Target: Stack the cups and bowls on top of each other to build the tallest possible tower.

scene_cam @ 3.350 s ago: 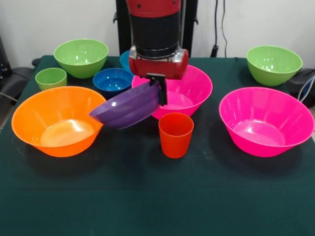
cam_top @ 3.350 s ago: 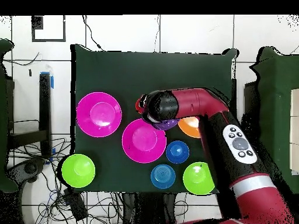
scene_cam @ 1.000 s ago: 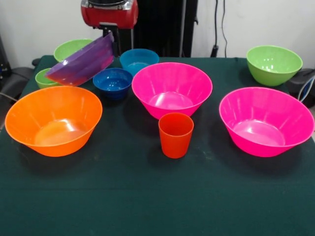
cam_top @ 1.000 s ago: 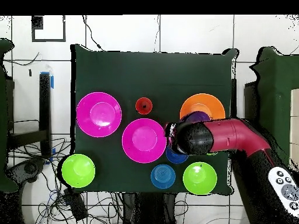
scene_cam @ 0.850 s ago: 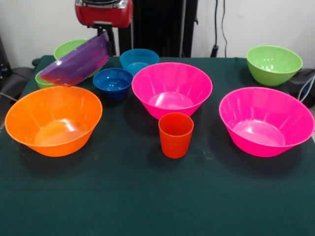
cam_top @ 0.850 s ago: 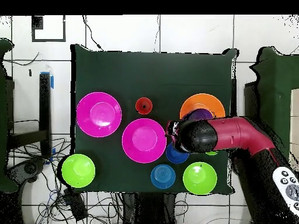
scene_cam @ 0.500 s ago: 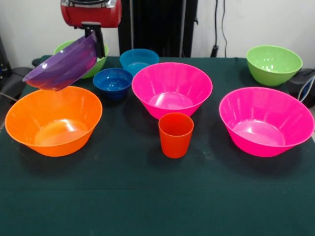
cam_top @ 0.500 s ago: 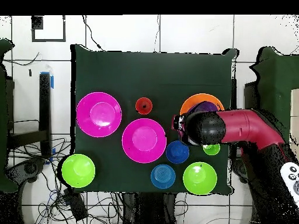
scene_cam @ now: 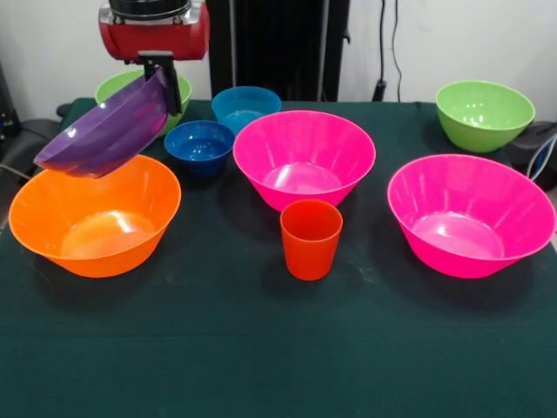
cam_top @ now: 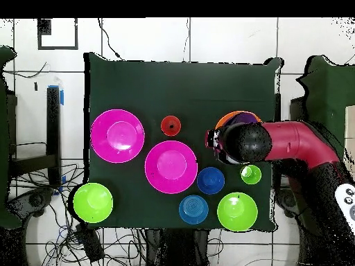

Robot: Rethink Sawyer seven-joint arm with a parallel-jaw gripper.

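My gripper (scene_cam: 167,80) held the glossy purple plastic bowl (scene_cam: 104,131) by its rim, tilted above the large orange plastic bowl (scene_cam: 94,218).

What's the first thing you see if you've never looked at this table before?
The purple bowl hangs tilted in the air, pinched at its rim by the gripper, just above the big orange bowl at the front view's left. Two big pink bowls sit in the middle and right.
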